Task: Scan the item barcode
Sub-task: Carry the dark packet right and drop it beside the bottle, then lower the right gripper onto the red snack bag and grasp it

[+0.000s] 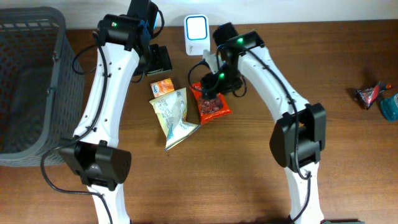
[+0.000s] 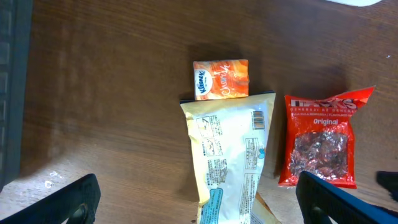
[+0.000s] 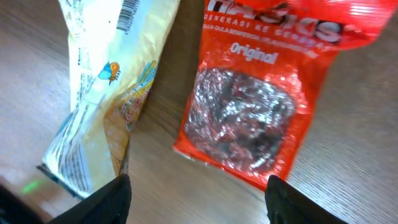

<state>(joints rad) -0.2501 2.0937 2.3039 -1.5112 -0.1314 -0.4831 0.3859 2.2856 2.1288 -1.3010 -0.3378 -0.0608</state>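
Red bag (image 1: 216, 109): shiny and crinkly, flat on the table (image 1: 249, 180), face up.
Red bag words: white letters along the top, then "Original" under them.
Red bag window: clear middle part, with dark red-brown bits inside.
Red bag place: just right of the yellow bag (image 1: 174, 115), below the scanner (image 1: 196, 34) and well apart from it.
Red bag up close: fills most of the right wrist view (image 3: 255, 106), lower edge between the two black fingers.
Right gripper (image 1: 211, 87): right above the top part of the red bag, pointing down.
Right fingers (image 3: 106, 199): spread apart, one on each side, nothing between them but air and the bag below; not grasping.
Left gripper (image 1: 158, 59): up near the back of the table, over the orange pack (image 1: 161, 86).
Left fingers (image 2: 68, 202): spread as wide as can be, holding nothing.
Yellow bag: pale yellow, long, lying flat, with small black print and a barcode (image 2: 258, 119) near its top right corner.
Orange pack: small, bright orange with a blue and white mark, touching the top edge of the yellow bag (image 2: 233, 155).
Scanner: white box with a blue-edged window, standing at the back of the table.
Basket (image 1: 25, 93): big, grey, with holes in its walls, at the far left.
Wrappers (image 1: 368, 93): a red and dark one and a blue one, far right, well apart from the rest.
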